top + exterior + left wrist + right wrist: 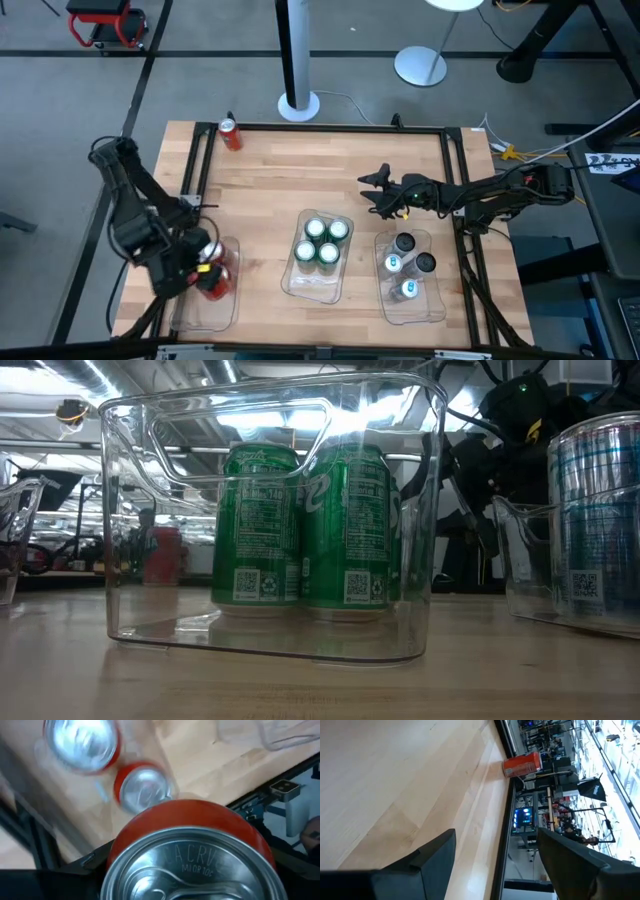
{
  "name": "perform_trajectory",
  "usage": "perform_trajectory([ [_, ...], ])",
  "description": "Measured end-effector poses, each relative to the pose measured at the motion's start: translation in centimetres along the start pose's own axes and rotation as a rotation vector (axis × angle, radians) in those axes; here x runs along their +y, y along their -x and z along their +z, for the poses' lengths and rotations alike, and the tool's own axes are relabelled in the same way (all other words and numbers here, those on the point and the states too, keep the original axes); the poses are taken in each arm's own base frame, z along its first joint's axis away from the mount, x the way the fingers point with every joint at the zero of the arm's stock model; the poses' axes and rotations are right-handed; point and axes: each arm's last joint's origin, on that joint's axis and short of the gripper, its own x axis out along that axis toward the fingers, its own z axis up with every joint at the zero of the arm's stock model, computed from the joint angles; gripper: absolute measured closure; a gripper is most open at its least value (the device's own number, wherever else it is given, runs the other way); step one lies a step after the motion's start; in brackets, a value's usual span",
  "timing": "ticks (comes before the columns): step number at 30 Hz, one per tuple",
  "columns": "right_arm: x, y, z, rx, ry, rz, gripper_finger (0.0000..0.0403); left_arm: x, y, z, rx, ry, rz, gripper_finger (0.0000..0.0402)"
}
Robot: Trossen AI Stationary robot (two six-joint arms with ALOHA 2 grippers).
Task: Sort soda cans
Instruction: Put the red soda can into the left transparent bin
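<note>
High view: left hand over the left tray, gripping a red can upright above its place; one stray red can stands at the desk's far left corner, nearer the left arm. Left wrist view: held can fills the lower middle of the frame, fingers showing on both sides. Right wrist view: right hand spread, empty, facing the stray can

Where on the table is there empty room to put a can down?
The wide bare wood behind the trays, between the lone red can at the back left corner and the right gripper, is free. The left tray is crowded: red cans plus the left gripper holding another. The middle tray and right tray hold cans.
</note>
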Motion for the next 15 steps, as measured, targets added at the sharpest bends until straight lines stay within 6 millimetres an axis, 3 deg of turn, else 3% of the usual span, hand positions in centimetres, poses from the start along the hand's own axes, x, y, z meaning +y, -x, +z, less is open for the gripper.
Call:
perform_trajectory([
  [9,0.0,0.0,-0.1,0.019,0.003,-0.009,0.0125,1.5,-1.3,-3.8,0.002,0.096,0.107,0.0100],
  [15,0.0,0.0,-0.1,0.022,0.003,-0.010,0.0125,0.9,-4.4,-5.8,-0.054,0.041,0.180,0.0100],
])
